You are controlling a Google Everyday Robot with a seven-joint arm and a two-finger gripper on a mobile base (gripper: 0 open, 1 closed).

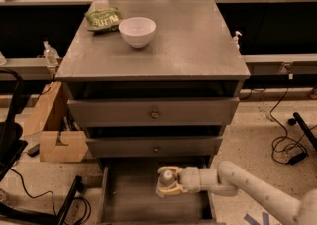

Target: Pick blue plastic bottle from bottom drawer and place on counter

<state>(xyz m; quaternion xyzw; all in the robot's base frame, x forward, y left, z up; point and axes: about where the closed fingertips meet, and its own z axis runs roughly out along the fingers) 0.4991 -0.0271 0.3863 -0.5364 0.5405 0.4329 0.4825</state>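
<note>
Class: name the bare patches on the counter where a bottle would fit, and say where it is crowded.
The counter is bare along its front and all its right half. The back left corner is crowded: bowl and green bag. The pincer is above the bottom drawer, right of middle; that drawer's left is bare.

You get warm, dim light from above: the counter [188, 45] shows a soft sheen, the white bowl [137, 30] casts a short shadow, gaps above the upper drawers [198, 111] go black. Your gripper [166, 183] shows pale above the shaded bottom drawer [129, 194].
</note>
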